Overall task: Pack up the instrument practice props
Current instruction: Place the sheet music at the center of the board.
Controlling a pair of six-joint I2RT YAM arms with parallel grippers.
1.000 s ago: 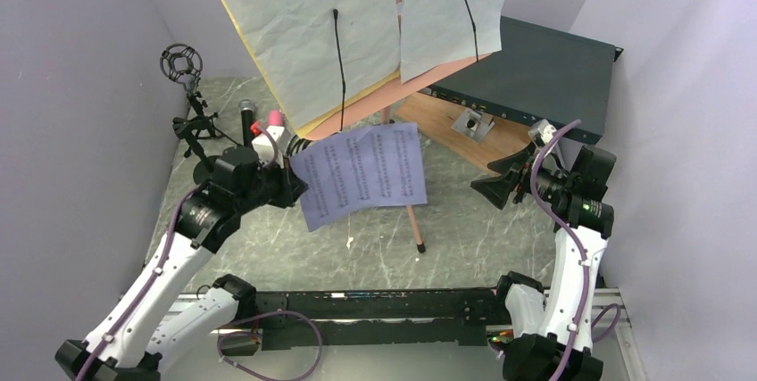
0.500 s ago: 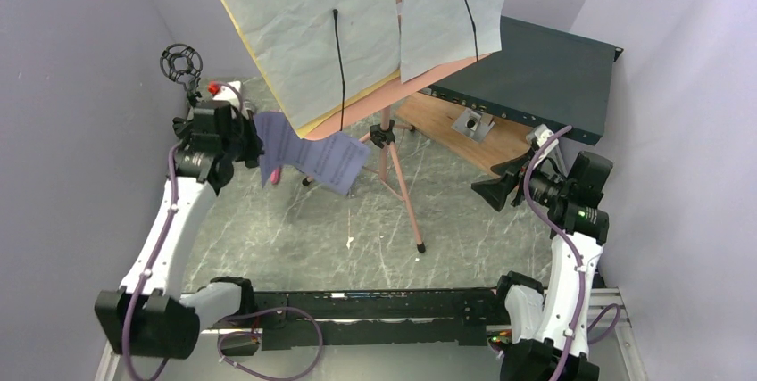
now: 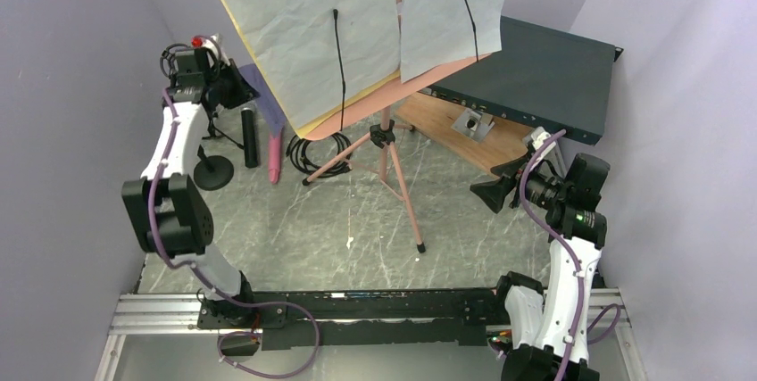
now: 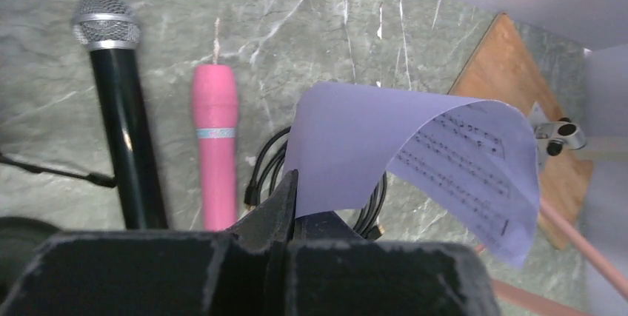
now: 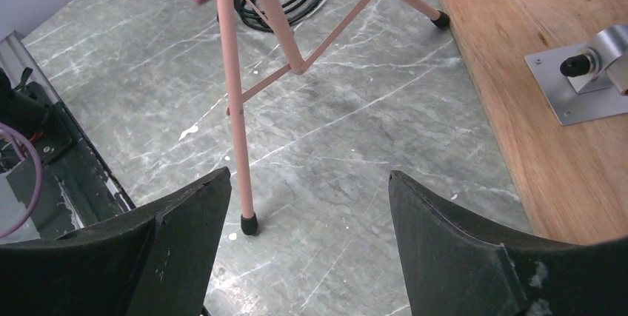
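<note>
Left gripper jaws clamped on one lilac page, counter far-left corner. Right gripper jaws apart, empty. Two microphones flat: black microphone, pink microphone. One tripod stand.

- The left arm and right arm are built of white links joined by black housings.
- A purple cable is run along each arm.
- The left tool and right tool are formed of matte black, wedge-shaped fingers with scuffed edges.
- A green light is seen on the right arm.
</note>
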